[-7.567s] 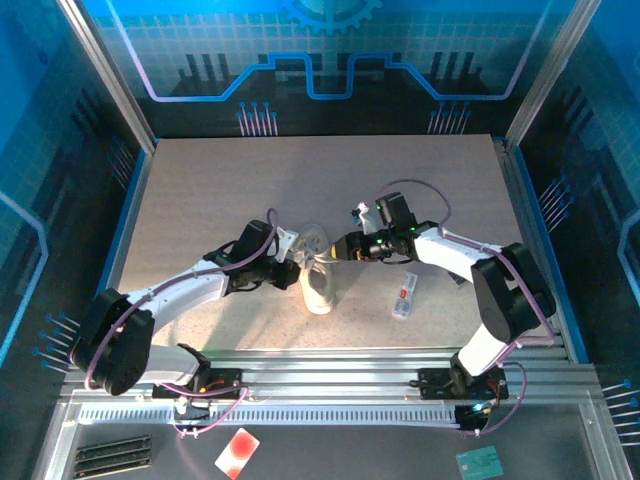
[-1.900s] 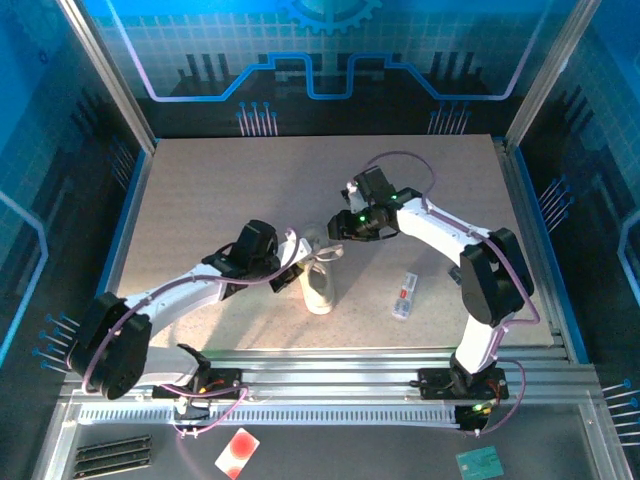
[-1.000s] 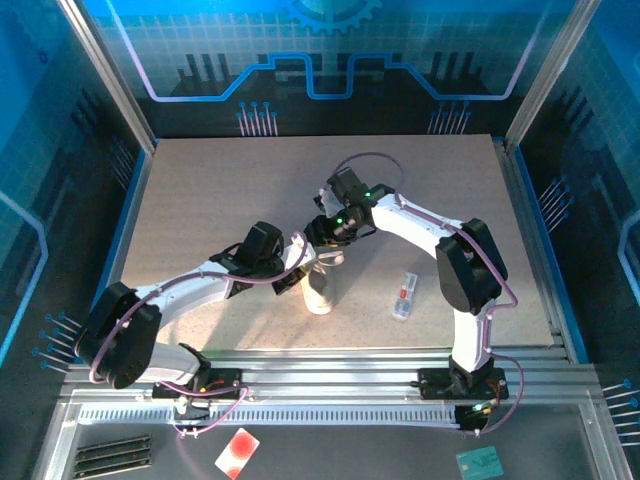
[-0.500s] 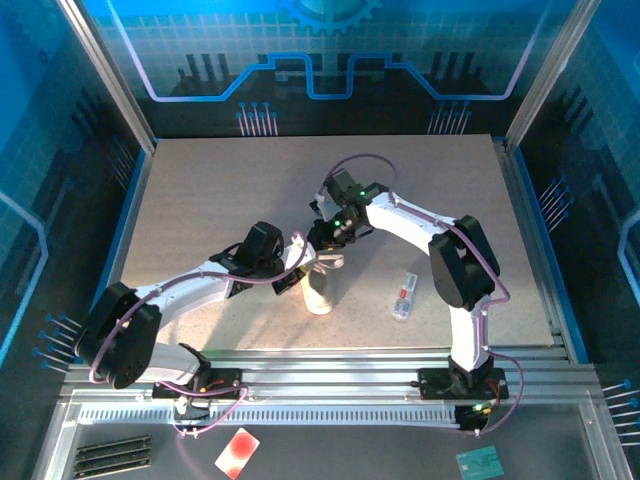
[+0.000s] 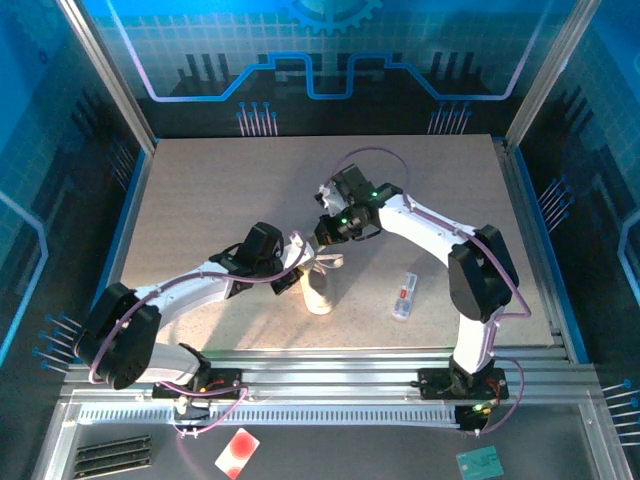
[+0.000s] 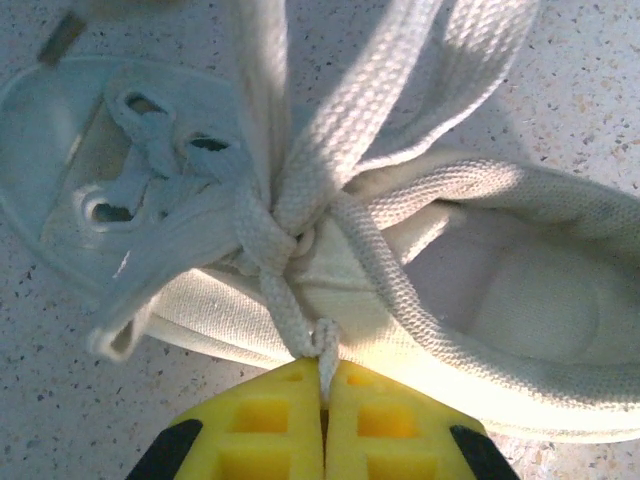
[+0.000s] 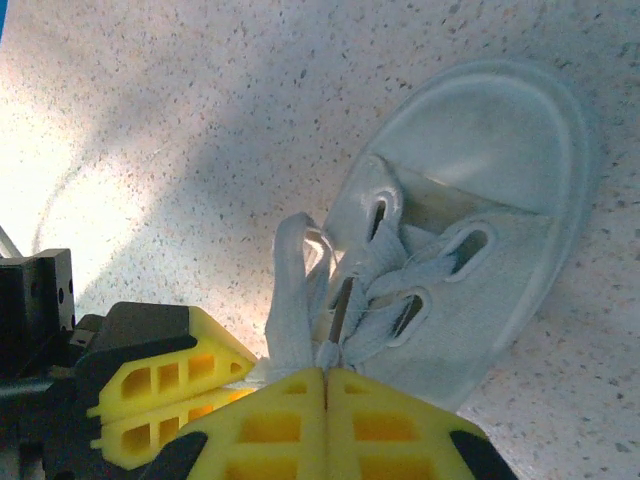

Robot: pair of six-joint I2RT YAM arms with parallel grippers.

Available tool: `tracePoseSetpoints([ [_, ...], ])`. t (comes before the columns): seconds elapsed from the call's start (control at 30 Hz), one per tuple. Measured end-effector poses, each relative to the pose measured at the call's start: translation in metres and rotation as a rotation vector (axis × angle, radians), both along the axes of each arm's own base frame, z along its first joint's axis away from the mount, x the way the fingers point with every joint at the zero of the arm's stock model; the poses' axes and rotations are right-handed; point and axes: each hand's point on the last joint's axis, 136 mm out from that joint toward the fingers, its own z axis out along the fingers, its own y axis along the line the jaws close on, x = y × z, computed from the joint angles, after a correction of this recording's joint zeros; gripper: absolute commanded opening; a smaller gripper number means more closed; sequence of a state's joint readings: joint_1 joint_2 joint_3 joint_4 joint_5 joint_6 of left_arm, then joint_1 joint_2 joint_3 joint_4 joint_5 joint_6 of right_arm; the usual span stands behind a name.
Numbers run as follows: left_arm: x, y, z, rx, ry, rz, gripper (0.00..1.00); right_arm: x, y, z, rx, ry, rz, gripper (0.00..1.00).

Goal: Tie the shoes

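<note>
White sneaker [image 5: 318,292] lies mid table [image 5: 200,190], btwn the 2 arms. L gripper [image 6: 322,378] closed, pinching a strand of the laces [image 6: 330,150] at the shoe's side. R gripper [image 7: 326,375] closed too, nipping laces by the eyelets.

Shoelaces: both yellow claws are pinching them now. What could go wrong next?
The left gripper pinches only a thin bit of lace; a hard pull might make it slip out. The right gripper is shut on lace close beside it, so the two could bump. Nothing holds the white sneaker down, so it may drag or tip when they pull.
</note>
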State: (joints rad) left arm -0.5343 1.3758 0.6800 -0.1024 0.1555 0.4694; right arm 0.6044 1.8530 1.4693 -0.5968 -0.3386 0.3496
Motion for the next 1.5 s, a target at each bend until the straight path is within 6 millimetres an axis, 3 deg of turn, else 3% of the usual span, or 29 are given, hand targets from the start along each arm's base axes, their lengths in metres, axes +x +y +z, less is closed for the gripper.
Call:
tracePoseSetpoints([
  [0.53, -0.001, 0.009, -0.006, 0.01, 0.054, 0.089, 0.0, 0.019, -0.028, -0.014, -0.048, -0.032, -0.05, 0.0],
  [0.57, -0.002, 0.009, -0.007, 0.01, 0.058, 0.092, 0.0, 0.02, -0.03, -0.015, -0.049, -0.032, -0.052, 0.05],
  [0.67, -0.003, 0.01, -0.008, 0.014, 0.069, 0.102, 0.0, 0.023, -0.033, -0.015, -0.048, -0.033, -0.059, 0.38],
  [0.8, -0.004, 0.011, -0.009, 0.014, 0.078, 0.109, 0.0, 0.025, -0.034, -0.016, -0.028, -0.048, -0.058, 0.54],
  [1.07, -0.004, 0.011, -0.013, 0.021, 0.091, 0.108, 0.0, -0.007, -0.039, -0.005, 0.073, -0.072, -0.041, 0.62],
  [1.5, -0.008, 0.01, -0.012, 0.014, 0.106, 0.096, 0.0, -0.032, -0.008, -0.002, 0.17, -0.086, 0.064, 0.67],
])
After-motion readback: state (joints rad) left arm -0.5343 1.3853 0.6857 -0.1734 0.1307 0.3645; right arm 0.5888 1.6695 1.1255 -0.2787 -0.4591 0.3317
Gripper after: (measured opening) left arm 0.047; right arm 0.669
